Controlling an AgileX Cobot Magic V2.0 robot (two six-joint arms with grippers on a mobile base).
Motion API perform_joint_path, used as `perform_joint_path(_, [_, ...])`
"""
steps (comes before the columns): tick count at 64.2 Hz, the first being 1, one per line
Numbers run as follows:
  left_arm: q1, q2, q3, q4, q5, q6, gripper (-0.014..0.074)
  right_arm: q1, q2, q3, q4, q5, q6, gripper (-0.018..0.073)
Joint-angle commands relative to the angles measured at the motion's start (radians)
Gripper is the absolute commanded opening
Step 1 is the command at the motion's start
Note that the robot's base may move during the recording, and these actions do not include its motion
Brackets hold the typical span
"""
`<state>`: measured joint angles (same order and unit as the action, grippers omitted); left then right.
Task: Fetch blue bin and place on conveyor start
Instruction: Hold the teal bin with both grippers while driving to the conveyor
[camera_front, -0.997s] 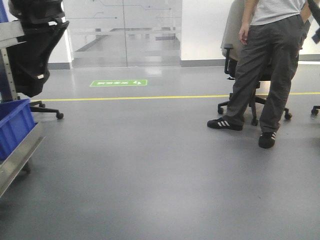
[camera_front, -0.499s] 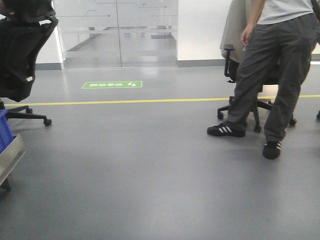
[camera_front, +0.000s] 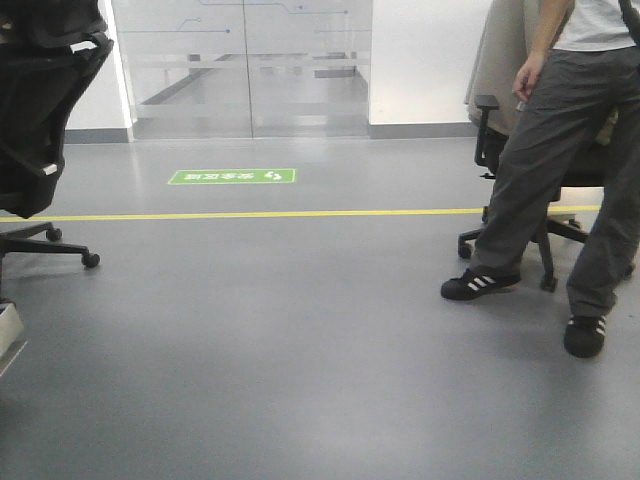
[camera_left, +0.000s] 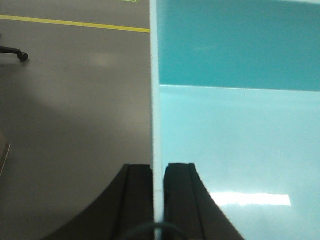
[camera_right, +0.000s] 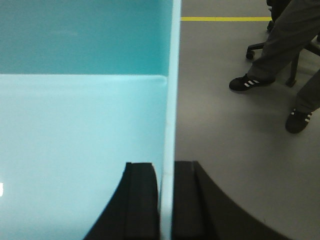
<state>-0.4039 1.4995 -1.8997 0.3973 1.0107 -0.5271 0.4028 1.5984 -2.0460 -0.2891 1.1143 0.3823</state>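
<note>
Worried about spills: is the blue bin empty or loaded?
Empty where visible: both wrist views show only bare floor and walls inside the blue bin. Its middle could be out of view.

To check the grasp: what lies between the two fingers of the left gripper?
The thin side wall of the blue bin, shown in the left wrist view. The left gripper pinches it: one finger outside, over the grey floor, one inside.

The blue bin (camera_left: 235, 130) is pale aqua, perhaps teal farther in; grey floor (camera_front: 300, 350), yellow line (camera_front: 250, 214).
</note>
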Motion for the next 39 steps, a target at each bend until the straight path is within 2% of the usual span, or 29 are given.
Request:
perform_joint_path(1, [0.0, -0.018, -0.011, 0.037, -0.033, 0.001, -0.0111, -0.001, -0.016, -0.012, -0.044, -0.037, -0.018, -0.016])
perform_joint_path(39, [0.002, -0.018, -0.011, 0.037, -0.033, 0.001, -0.0111, -0.001, -0.016, -0.012, -0.044, -0.037, -0.018, -0.016])
